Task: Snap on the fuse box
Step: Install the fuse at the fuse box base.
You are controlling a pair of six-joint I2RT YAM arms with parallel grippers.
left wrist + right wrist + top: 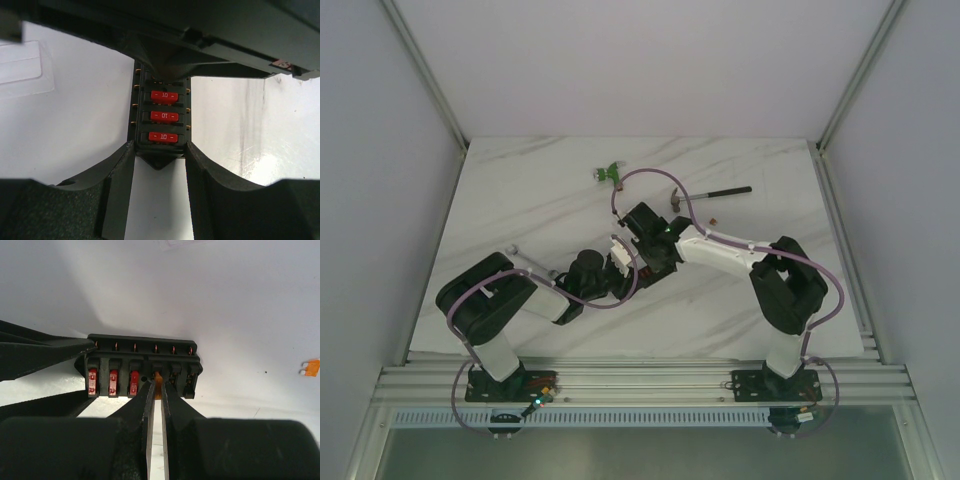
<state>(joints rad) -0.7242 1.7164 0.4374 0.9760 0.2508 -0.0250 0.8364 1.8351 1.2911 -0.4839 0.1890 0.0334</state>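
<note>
The fuse box is a small black block with three red fuses in a row. My left gripper is shut on its near end, one finger on each side. In the right wrist view the fuse box shows three red fuses on the left and open slots on the right. My right gripper is shut on a small orange fuse at the fourth slot, its tip in the slot mouth. In the top view both grippers meet mid-table and hide part of the box.
A clear plastic lid lies left of the box. A loose orange fuse lies on the white table to the right. A hammer and a green-handled tool rest further back.
</note>
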